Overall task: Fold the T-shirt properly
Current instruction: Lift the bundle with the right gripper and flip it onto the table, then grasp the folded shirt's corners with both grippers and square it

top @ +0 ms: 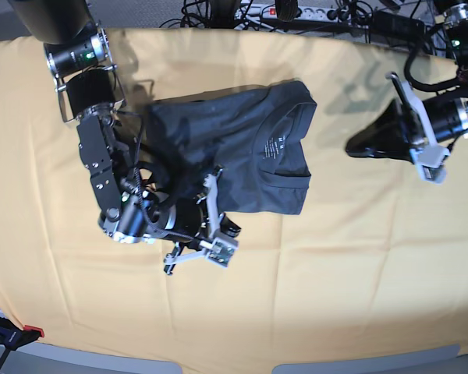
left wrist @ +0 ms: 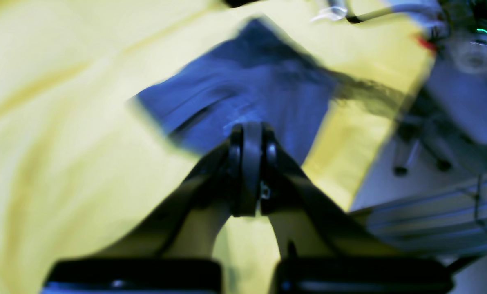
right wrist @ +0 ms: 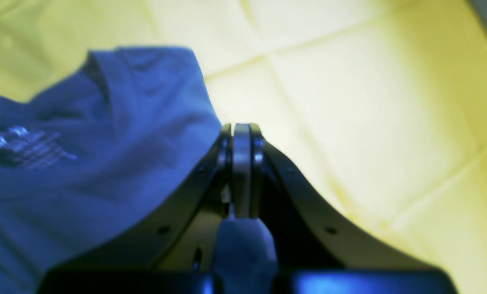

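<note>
Black and clenched, the right end effector is at the lower left part of the dark T-shirt, though whether it pinches any cloth is unclear. The shirt lies wrinkled left of centre on the yellow tablecloth, its pale neck label showing, and farther right the left end effector hovers, clenched, apart from it.

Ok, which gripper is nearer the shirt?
Right. The right gripper is by the shirt's edge; the left gripper is off to its side, over the tablecloth.
</note>
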`<state>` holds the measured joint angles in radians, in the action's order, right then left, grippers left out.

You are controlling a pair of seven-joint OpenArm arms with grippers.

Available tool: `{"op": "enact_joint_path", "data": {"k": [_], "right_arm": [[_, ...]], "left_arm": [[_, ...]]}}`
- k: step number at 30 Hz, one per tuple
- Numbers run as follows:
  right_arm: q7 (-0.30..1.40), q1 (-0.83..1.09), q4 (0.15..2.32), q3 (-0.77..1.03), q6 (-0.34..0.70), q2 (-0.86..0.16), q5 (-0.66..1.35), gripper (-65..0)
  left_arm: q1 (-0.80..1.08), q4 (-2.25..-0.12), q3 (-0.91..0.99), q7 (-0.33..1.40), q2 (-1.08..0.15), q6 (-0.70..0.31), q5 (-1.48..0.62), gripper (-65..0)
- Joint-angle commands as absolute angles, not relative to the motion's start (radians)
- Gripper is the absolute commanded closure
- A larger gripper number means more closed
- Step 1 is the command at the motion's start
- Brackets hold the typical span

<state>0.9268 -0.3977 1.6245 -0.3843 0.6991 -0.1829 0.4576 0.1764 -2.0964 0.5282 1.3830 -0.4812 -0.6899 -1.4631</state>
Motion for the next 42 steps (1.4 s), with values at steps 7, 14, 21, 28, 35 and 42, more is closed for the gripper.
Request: {"op": "enact_joint_path", "data": {"k": [7,14,21,28,35,42], "right_arm": [[0.904,-0.517,1.401,-0.379,0.698,-0.244,0.463,0.0],[0.908,-0.526,1.208,-0.380,0.698,-0.252,0.463,0.0],[0.985,-0.526,1.166,-0.380,0.698,-0.262,0.546,0.0],[1.168,-0.524,1.225,-0.380,0.698,-0.264,0.726,0.0],[1.294,-0.488,1.368,-0.380,0.698,-0.327,0.891,0.0],[1.274,-0.329,1.579,-0.379,0.698,-0.467,0.920,0.0]], "left_arm": [[0.206,-2.181,0.237,1.287,-0.487,-0.698,-1.204,0.0],[0.264,-2.168,0.032,1.118,-0.487,-0.698,-0.856,0.0],[0.271,-2.071,-0.052,0.974,-0.487,-0.698,-0.643,0.0],[0.243,-1.928,-0.052,0.879,-0.487,-0.698,-0.573,0.0],[0.112,-1.783,-0.052,0.847,-0.487,-0.688,-0.571,0.0],[-0.054,-1.528,-0.052,0.641,-0.464,-0.688,-0.479,0.0]]}}
